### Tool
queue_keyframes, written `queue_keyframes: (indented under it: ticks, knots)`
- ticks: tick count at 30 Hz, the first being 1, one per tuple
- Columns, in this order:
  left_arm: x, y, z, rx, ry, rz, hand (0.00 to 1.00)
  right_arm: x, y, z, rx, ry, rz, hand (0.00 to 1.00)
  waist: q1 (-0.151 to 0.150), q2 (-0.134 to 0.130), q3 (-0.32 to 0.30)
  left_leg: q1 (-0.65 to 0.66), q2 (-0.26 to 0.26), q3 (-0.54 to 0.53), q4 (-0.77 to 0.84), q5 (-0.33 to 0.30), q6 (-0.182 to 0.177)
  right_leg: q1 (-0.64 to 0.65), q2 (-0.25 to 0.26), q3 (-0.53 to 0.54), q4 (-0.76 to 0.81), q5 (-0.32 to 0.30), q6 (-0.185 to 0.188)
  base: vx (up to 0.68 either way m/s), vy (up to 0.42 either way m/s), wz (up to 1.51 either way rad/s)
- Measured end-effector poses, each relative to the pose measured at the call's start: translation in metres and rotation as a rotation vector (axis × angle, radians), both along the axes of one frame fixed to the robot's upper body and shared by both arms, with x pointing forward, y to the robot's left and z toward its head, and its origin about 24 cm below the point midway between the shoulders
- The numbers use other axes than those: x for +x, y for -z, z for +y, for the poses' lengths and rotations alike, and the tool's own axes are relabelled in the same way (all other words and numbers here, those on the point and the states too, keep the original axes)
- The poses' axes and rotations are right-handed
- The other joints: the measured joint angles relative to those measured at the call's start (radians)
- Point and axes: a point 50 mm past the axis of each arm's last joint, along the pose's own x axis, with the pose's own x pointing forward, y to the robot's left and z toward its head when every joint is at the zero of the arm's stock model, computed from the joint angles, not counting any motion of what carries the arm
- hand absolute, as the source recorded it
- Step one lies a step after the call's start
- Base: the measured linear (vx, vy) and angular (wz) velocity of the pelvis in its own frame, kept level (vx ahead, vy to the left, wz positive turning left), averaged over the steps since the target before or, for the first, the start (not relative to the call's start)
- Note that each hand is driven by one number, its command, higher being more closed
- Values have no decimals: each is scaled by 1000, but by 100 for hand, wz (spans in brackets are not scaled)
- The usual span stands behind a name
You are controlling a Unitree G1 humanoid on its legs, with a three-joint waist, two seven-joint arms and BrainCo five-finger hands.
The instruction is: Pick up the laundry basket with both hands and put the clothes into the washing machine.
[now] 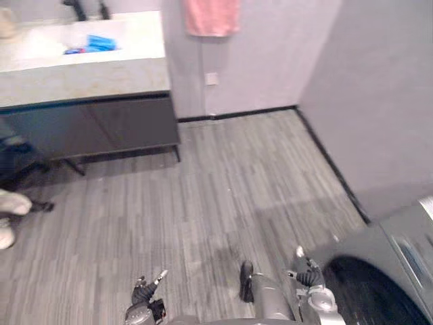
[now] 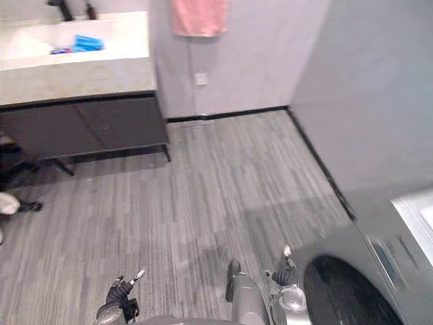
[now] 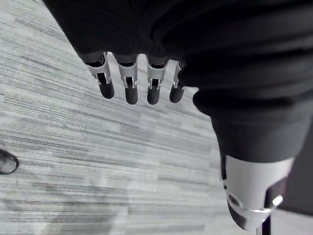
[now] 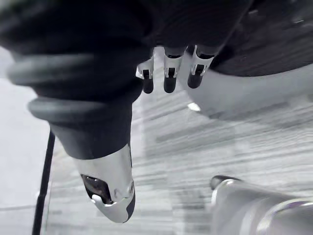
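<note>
Both hands empty, fingers relaxed: left hand [image 1: 143, 298] over bare floor [image 1: 223, 196], right hand [image 1: 308, 281] just beside the washing machine [image 1: 379, 277]; can't spot basket or clothes, so stage unclear.

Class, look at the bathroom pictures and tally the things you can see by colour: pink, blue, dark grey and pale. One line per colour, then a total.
Pink: 1, the towel hanging on the wall.
Blue: 1, the packet on the counter.
Dark grey: 2, the washing machine and the cabinet under the counter.
Pale: 1, the counter.
Total: 5
</note>
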Motion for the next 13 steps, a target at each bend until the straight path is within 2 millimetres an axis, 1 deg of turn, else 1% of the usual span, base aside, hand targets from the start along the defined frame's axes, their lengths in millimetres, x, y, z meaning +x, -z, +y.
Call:
queue_keyframes:
  ticks: [1, 2, 3, 4, 5, 6, 7, 8, 9, 10, 11, 12, 13]
  knots:
    - [1, 0, -2, -6, -3, -2, 0, 6, -4, 0, -8, -10, -24, 0, 2, 9, 5, -20, 10, 13, 48, 5, -10, 9, 3, -15, 3, -17, -7, 531, -228, 58]
    - [2, 1, -5, -23, -32, -8, 0, 15, -11, 0, -21, -31, -58, 0, -5, 30, 19, -87, 41, 57, 219, 26, -50, 54, 14, -51, -10, -38, -26, 476, -225, 51]
    - [1, 0, -6, -33, -64, -19, 0, 18, -12, 7, -14, -55, -70, 0, 5, 36, 23, -160, 97, 119, 425, 84, -126, 120, 40, -64, -43, -56, -41, 490, -236, 34]
    - [2, -1, -6, -31, -71, -27, 0, 20, -13, 10, -7, -63, -78, 0, 13, 35, 24, -184, 131, 153, 508, 103, -130, 152, 54, -64, -59, -64, -49, 429, -205, -2]
    - [-1, -2, -5, -28, -75, -29, 0, 23, -15, 17, 4, -77, -95, 0, 18, 29, 25, -223, 199, 223, 614, 86, -104, 209, 71, -72, -79, -78, -63, 376, -180, -6]
    - [2, -4, -6, -27, -68, -42, 0, 26, -16, 20, 8, -81, -104, 0, 19, 18, 22, -257, 240, 275, 635, 67, -75, 253, 72, -82, -107, -84, -65, 316, -146, 3]
    - [5, -5, -7, -26, -59, -50, 0, 26, -17, 20, 7, -81, -105, 0, 18, 14, 21, -271, 255, 298, 617, 61, -64, 269, 71, -86, -124, -84, -65, 265, -110, 12]
    - [10, -7, -9, -22, -41, -69, 0, 25, -16, 19, 4, -78, -102, 0, 22, 12, 20, -293, 277, 328, 550, 54, -53, 294, 70, -93, -155, -84, -64, 179, -51, 8]
    - [12, -8, -9, -21, -35, -77, 0, 24, -16, 18, 1, -73, -99, 0, 23, 13, 19, -301, 284, 340, 505, 54, -53, 303, 69, -98, -166, -84, -63, 213, -7, 27]
    - [17, -10, -10, -20, -27, -90, 0, 21, -15, 12, -5, -45, -91, 0, 22, 12, 20, -314, 284, 353, 369, 55, -54, 319, 56, -121, -180, -86, -54, 148, 33, 36]
    - [19, -11, -10, -21, -26, -94, 0, 17, -13, 9, -7, -32, -79, 0, 22, 13, 19, -313, 283, 358, 311, 57, -58, 326, 52, -132, -185, -86, -52, 134, 53, 51]
    - [21, -11, -11, -18, -17, -96, 0, 12, -11, 5, -10, -10, -64, 0, 23, 15, 18, -302, 280, 361, 213, 79, -80, 339, 48, -147, -195, -86, -41, 109, 103, 44]
    - [21, -9, -14, -18, -2, -83, 0, 6, -9, -1, -21, 13, -47, 0, 26, 32, 9, -276, 280, 367, 77, 191, -84, 348, 55, -159, -197, -93, -17, 84, 90, 32]
